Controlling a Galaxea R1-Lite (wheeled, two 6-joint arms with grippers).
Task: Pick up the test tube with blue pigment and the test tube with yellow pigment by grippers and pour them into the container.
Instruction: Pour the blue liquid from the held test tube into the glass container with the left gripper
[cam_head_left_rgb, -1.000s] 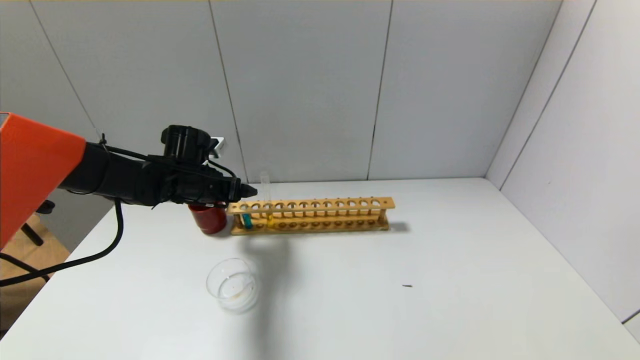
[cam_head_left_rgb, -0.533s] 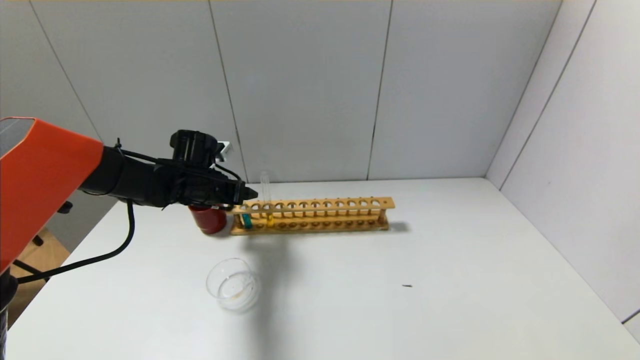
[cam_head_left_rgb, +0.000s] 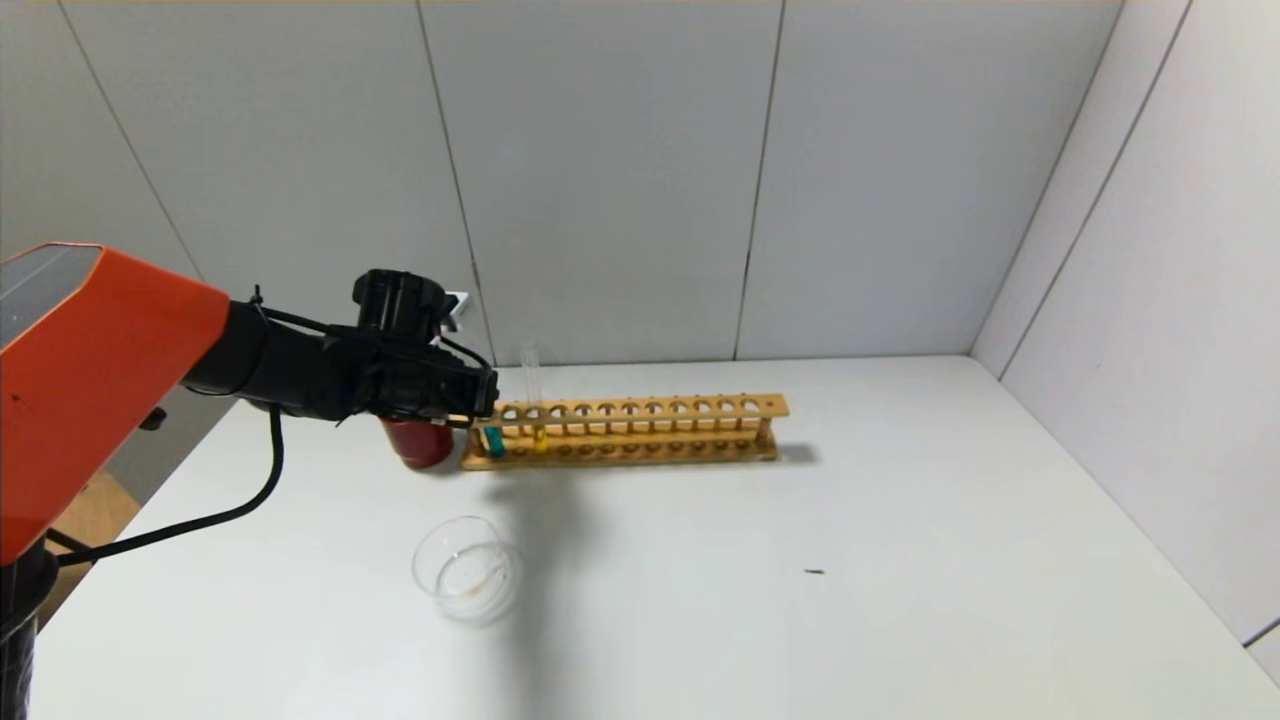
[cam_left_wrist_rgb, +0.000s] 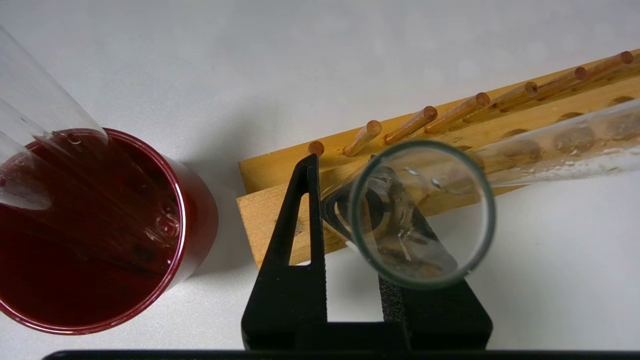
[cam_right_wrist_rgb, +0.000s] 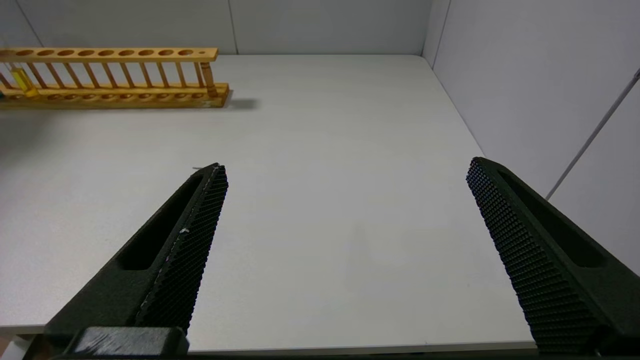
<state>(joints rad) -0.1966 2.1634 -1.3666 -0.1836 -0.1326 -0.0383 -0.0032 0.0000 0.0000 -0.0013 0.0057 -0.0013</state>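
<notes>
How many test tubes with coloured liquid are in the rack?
2. The test tube with blue pigment stands at the rack's left end, held by the left gripper; the test tube with yellow pigment stands just right of it.

From my station, the left gripper (cam_head_left_rgb: 488, 392) is hemmed in at the left end of the wooden rack (cam_head_left_rgb: 640, 408): the red cup (cam_head_left_rgb: 417, 443) stands just beside that end, its tubes (cam_left_wrist_rgb: 30, 125) leaning up. The yellow tube (cam_head_left_rgb: 538, 438) rises close by. The white table (cam_head_left_rgb: 850, 560) right of the rack lies open; the glass dish (cam_head_left_rgb: 465, 568) sits apart, nearer me.
</notes>
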